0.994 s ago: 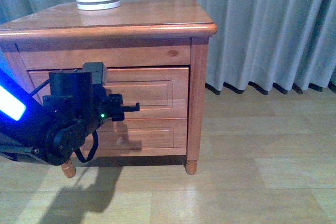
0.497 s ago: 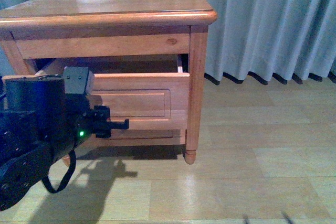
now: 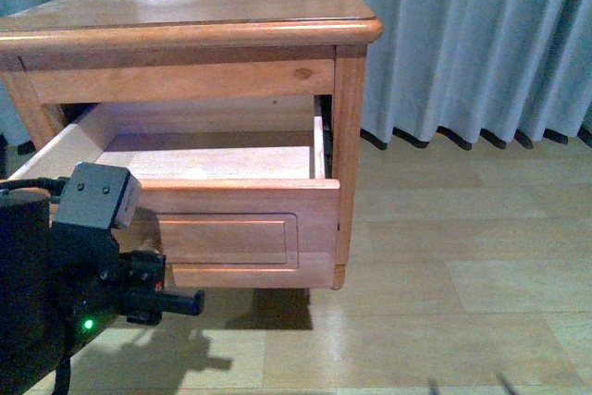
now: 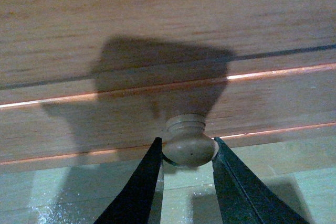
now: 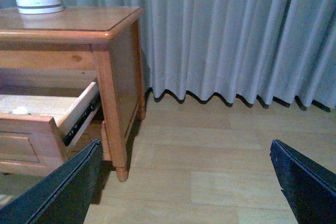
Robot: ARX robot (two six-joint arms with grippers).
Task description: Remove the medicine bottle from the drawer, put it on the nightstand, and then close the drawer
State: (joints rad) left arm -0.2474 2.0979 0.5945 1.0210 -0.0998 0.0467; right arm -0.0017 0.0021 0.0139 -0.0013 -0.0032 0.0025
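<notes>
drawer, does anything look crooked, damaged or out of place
Nothing stands out. The drawer sits pulled out level, front undamaged, with the jaws of the left gripper closed on its knob. A small white item, perhaps the medicine bottle, lies inside.

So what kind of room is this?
Probably a bedroom: a small orange-brown wooden nightstand with its upper drawer open, and long grey curtains reaching down to a pale wood-plank floor.
</notes>
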